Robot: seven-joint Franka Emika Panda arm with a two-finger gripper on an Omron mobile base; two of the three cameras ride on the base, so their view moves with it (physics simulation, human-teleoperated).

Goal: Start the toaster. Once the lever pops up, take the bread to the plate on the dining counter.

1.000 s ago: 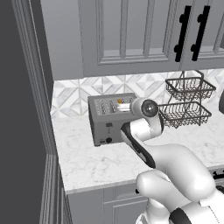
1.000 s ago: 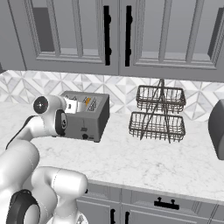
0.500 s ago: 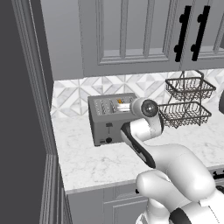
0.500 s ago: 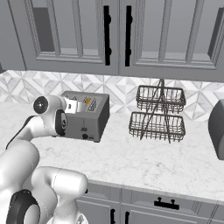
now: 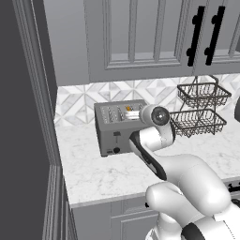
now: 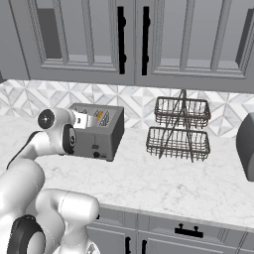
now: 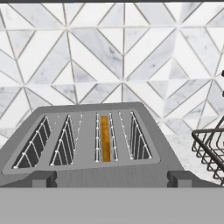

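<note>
Task at its start: the bread [image 7: 104, 138] sits down in the third slot of the toaster [image 5: 117, 127] on the tabletop [image 6: 188, 179], lever unpressed by appearance; fingers fully open, holding nothing.

The white arm [image 5: 159, 140] rises from the base, bends at a dark-jointed elbow and reaches forward, its wrist [image 6: 79, 120] level and jaws spread wide, holding nothing.

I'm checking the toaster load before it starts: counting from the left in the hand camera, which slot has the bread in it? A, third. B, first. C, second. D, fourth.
A: in the hand view the orange-tan edge of the bread sits in the third of the toaster's four slots.
</note>
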